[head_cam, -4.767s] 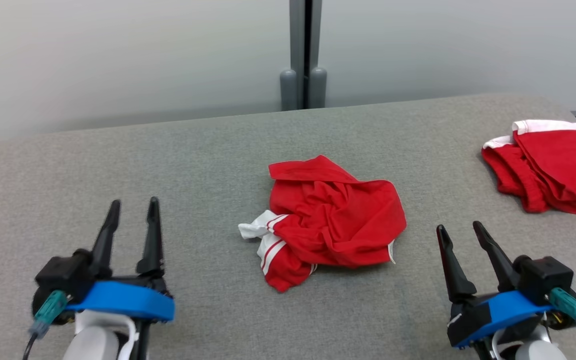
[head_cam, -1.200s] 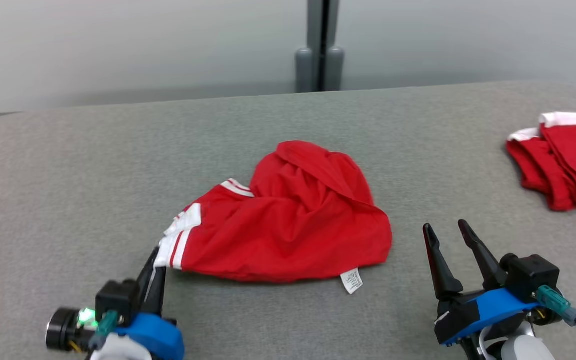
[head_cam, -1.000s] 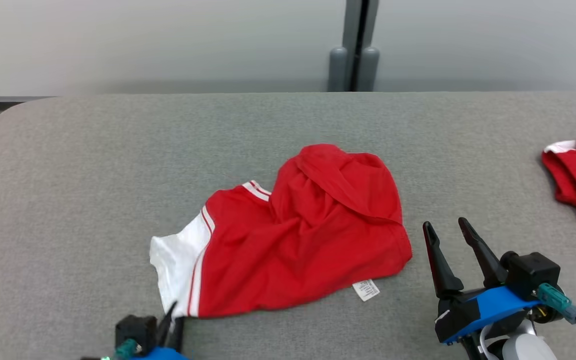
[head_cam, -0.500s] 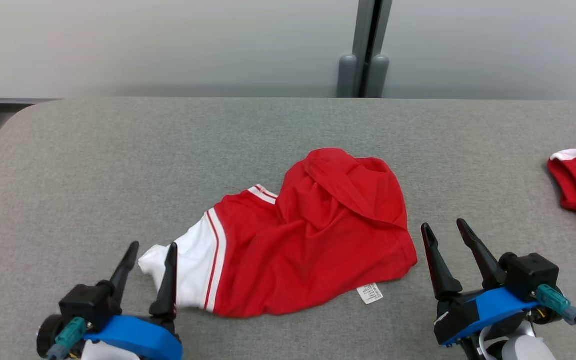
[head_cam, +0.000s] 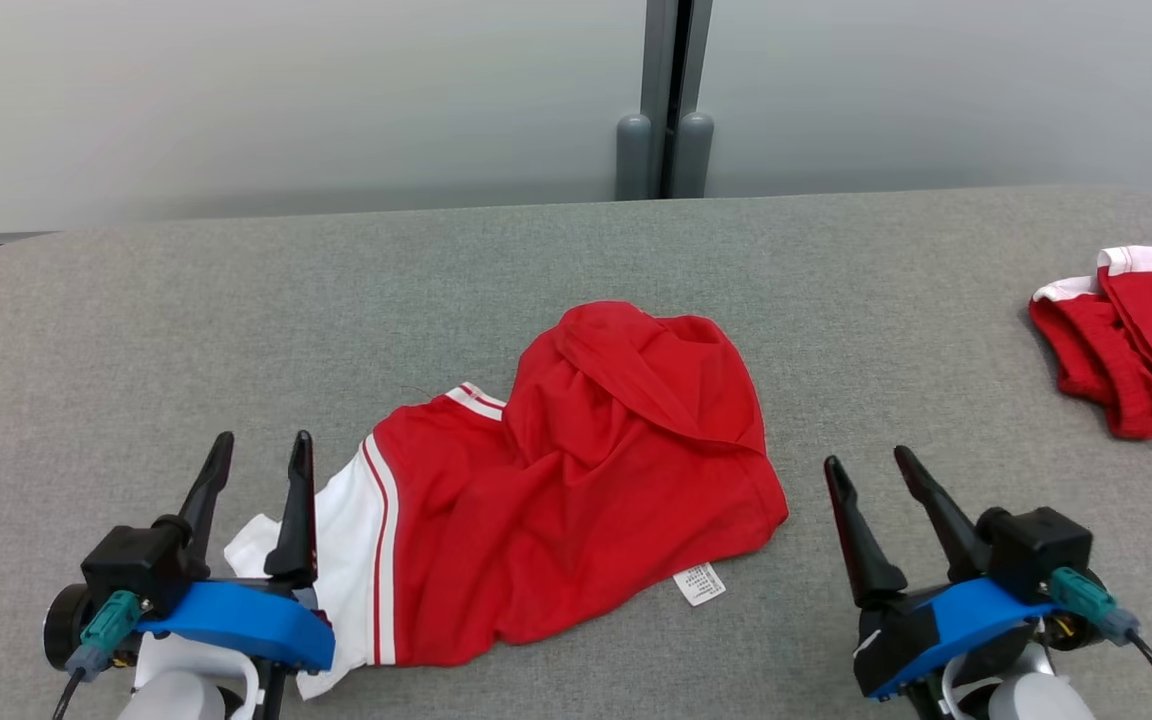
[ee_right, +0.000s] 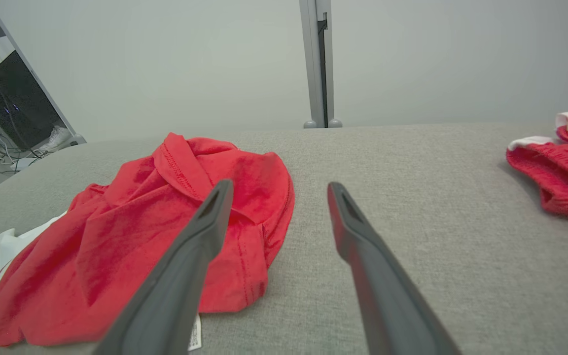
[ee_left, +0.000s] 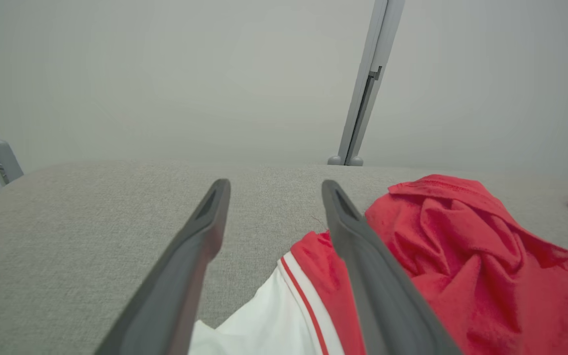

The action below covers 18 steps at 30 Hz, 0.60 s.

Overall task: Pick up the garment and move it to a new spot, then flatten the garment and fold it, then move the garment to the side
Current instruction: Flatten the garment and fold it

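Left tool (head_cam: 265,436), lower left of head view: fingers spread wide, empty, over the white panel (head_cam: 351,540) at the garment's left end. Can't tell if a finger touches cloth. Red garment (head_cam: 586,480) lies crumpled mid-frame on the grey bench (head_cam: 136,330): white striped panel at its left, folded-over flap at top centre, care label (head_cam: 699,584) poking out at the lower edge. Right tool (head_cam: 865,455), lower right: spread wide too, empty, just right of the garment's right edge, not touching. Second red garment (head_cam: 1126,340) bunched at the right edge, well apart.

Handling guess: thin knit, light, limp, no stiffness. It will likely sag, drag on the fabric bench and slip from a shallow pinch. Best holds look like the white panel's corner for the left tool and the hemmed edge near the label for the right.
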Available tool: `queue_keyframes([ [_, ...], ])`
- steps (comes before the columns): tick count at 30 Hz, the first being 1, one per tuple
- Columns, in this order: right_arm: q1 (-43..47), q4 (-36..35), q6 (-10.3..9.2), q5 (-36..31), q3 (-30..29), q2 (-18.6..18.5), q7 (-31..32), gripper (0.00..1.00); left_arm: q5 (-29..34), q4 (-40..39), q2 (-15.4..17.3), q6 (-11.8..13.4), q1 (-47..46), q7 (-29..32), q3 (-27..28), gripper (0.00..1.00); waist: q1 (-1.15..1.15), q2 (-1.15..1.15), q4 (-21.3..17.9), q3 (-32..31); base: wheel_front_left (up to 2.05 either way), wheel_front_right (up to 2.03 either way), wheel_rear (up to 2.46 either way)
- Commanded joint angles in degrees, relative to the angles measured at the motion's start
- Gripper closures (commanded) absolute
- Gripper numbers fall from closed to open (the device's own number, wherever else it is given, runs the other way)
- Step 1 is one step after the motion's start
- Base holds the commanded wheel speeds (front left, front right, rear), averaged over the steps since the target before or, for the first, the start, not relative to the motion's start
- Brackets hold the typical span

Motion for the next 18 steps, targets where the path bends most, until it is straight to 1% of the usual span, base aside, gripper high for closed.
queue_keyframes([
  [1,-0.6,0.1,0.03,-0.4,0.7,0.0,0.6,0.0,0.3,0.0,-0.6,-0.5,-0.6,-0.4,1.0,0.0,0.0,0.0,-0.1,0.0,0.0,0.0,0.0],
  [4,-1.3,0.6,0.03,-0.4,1.7,0.0,2.1,0.0,0.9,-0.1,-1.6,-0.9,0.1,-0.4,2.1,0.0,0.0,0.0,-0.1,0.1,0.0,0.0,0.0],
  [5,-2.4,1.7,0.03,0.1,2.8,0.0,4.8,0.0,1.5,0.0,-2.1,-1.4,0.9,-0.4,3.2,0.0,0.0,0.0,0.0,0.4,0.0,0.0,0.0],
  [9,-5.3,5.6,0.03,0.7,3.3,-0.1,11.6,0.0,2.5,-0.1,-3.1,-2.5,1.4,-0.4,5.1,0.0,0.0,0.0,0.9,1.3,0.0,0.0,0.0],
  [10,-5.3,5.6,0.03,0.7,3.3,-0.1,11.6,0.0,2.5,-0.1,-3.1,-2.5,1.4,-0.4,5.1,0.0,0.0,0.0,0.9,1.3,0.0,0.0,0.0],
  [15,-9.7,11.8,0.02,-0.1,2.1,-0.1,16.7,0.0,4.0,0.2,-3.8,-4.0,0.5,-0.4,6.4,0.0,0.0,0.0,2.5,2.8,0.0,0.0,0.0],
  [18,-12.0,15.9,0.03,2.5,2.7,0.0,18.6,0.0,5.0,0.5,-4.6,-4.8,-0.1,-0.4,6.9,0.0,0.0,0.0,3.5,3.6,0.0,0.0,0.0],
])
